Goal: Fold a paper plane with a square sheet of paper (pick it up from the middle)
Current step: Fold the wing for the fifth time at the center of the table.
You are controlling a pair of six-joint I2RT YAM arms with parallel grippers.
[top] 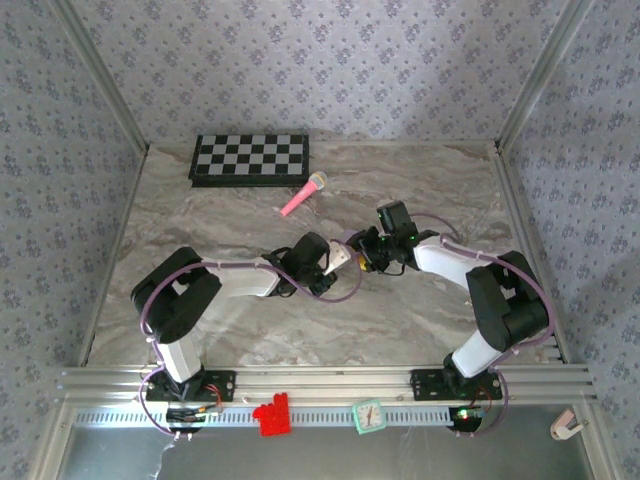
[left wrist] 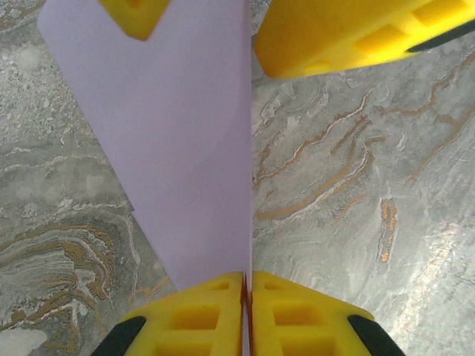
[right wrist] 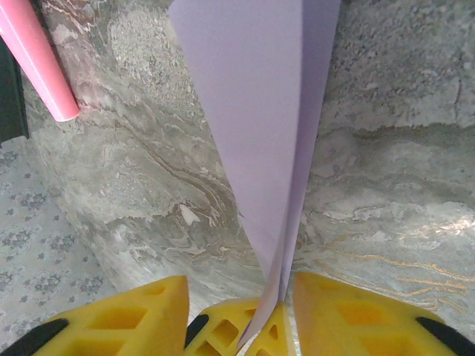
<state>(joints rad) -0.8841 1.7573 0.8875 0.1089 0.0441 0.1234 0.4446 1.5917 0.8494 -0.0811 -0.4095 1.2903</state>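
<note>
**Left claw pinching the paper, right claw open**

Running this one from my desk. At the back left of the marble worktop [top: 200, 220] there's the checkered board [top: 250, 160], with a pink toy microphone [top: 303, 195] lying just in front of its right corner. Mid-worktop, the two arms meet nose to nose. The left claw [left wrist: 247, 288] is closed tight, yellow fingers pressed together on the edge of the folded lavender paper [left wrist: 185, 148], which stands on edge between the arms. The right claw [right wrist: 239, 288] has its jaws apart, one on each side of the paper. From the left wrist cam, one of its fingers [left wrist: 349, 37] sits clear of the sheet and the other overlaps the far corner. Can't tell if that one actually touches.
</note>
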